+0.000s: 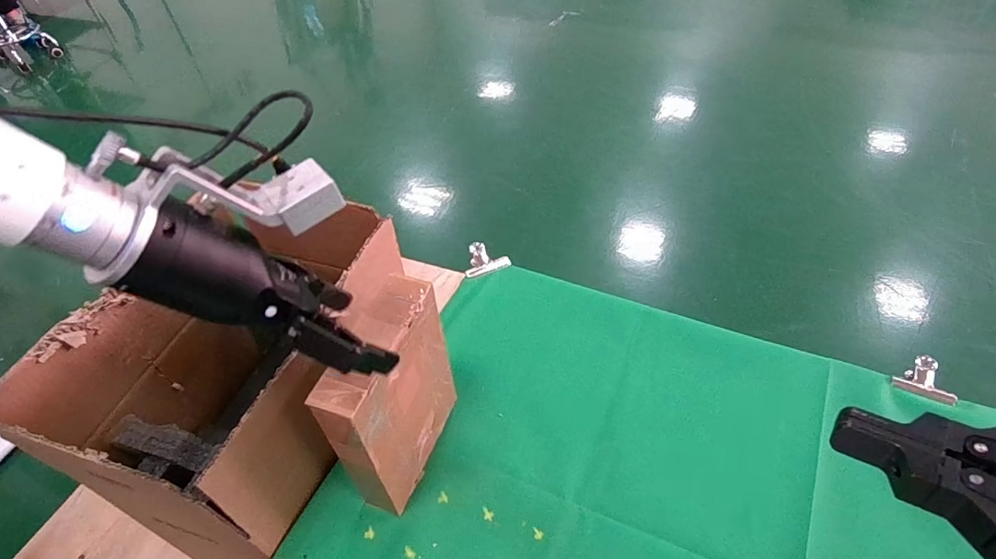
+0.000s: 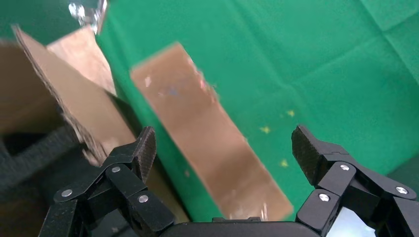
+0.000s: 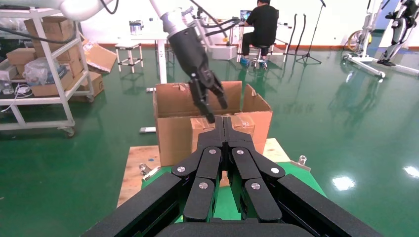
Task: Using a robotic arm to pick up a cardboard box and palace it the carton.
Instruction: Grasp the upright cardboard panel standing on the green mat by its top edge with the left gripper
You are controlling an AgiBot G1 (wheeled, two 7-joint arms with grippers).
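Head view: cardboard box (image 1: 389, 393) under left hand (image 1: 345, 328)

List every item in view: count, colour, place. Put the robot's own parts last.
cardboard box: one, brown, standing on edge on the green cloth, beside the carton's outer wall.
carton: one, brown, open, torn rim, at the table's left end.
foam inserts: black, inside the carton.
green cloth: one, covering the table.
metal clips: two, silver, on the cloth's far edge.
yellow specks: several, on the cloth near the box.
left gripper: one, black, open, above the box's top edge.
right gripper: one, black, shut, at the right over the cloth.
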